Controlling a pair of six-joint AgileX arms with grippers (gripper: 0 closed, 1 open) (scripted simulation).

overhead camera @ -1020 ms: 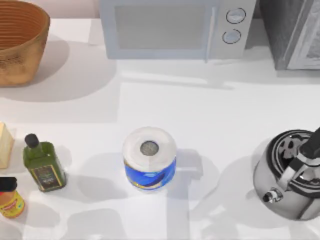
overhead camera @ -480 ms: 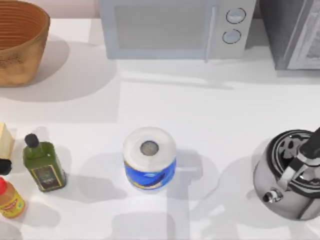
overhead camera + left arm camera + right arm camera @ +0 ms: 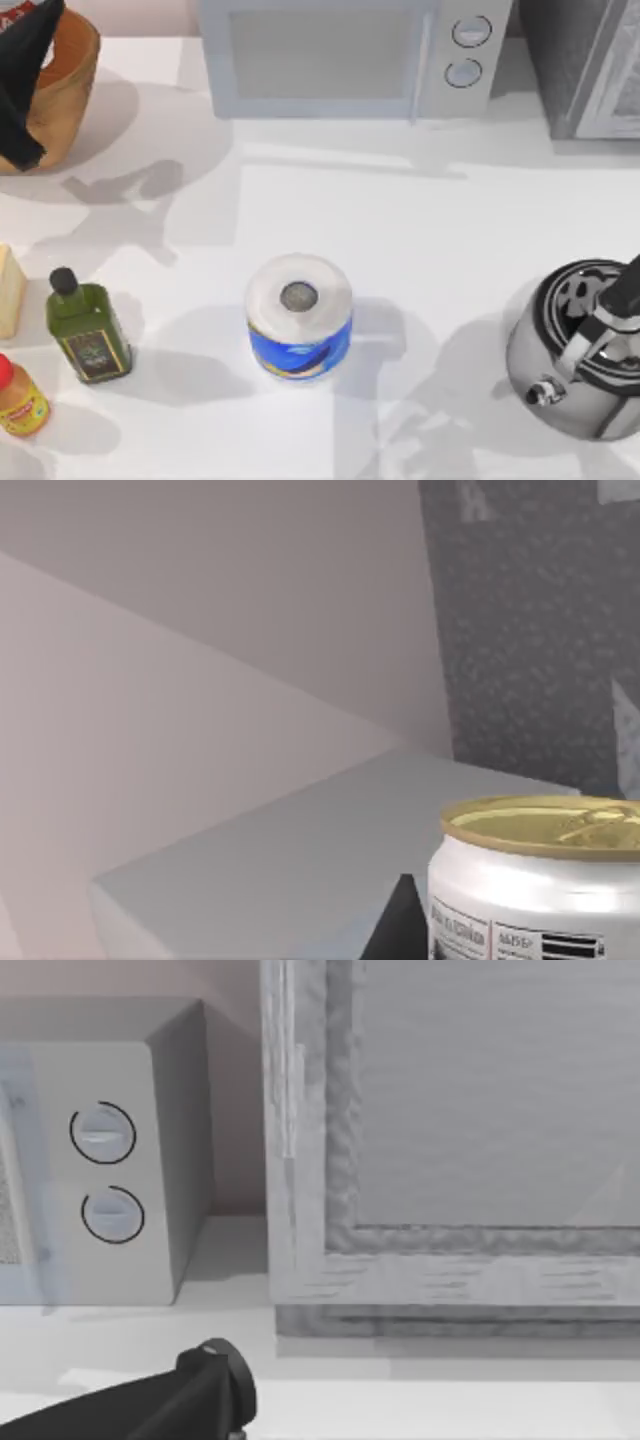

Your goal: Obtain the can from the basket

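The can (image 3: 535, 880) looks like glossy metal with a golden matt top. The basket (image 3: 70, 90) is rough woven wicker. The kettle (image 3: 575, 350) is shiny polished metal. The desk (image 3: 400, 230) is smooth and matt white.

The left arm (image 3: 18, 85) appears as a dark shape at the top view's far left corner, reaching over the basket (image 3: 70, 90) at the back of the desk. In the left wrist view, the can (image 3: 540, 880) stands upright and very close to the camera, with a dark part of the left gripper beside its base. Whether the jaws are closed on it cannot be told.
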